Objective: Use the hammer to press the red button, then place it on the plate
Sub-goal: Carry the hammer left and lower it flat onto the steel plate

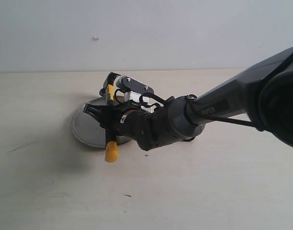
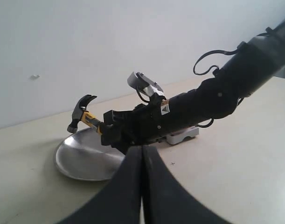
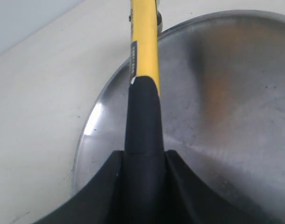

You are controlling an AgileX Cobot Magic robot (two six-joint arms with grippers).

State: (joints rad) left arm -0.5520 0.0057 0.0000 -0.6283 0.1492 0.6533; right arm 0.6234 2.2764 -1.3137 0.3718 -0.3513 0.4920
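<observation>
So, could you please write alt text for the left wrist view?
The right gripper holds the hammer by its handle, head up, above the plate. The left gripper, shut and empty, fills the foreground.

We're getting soft, even, bright light; the plate (image 3: 235, 107) is showing mild glare near its rim, the right arm (image 1: 223, 108) is casting a faint shadow on the table (image 1: 50, 191).

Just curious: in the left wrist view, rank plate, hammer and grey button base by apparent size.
Largest: plate. Then hammer and grey button base, unranked: the arm hides much of both.
</observation>
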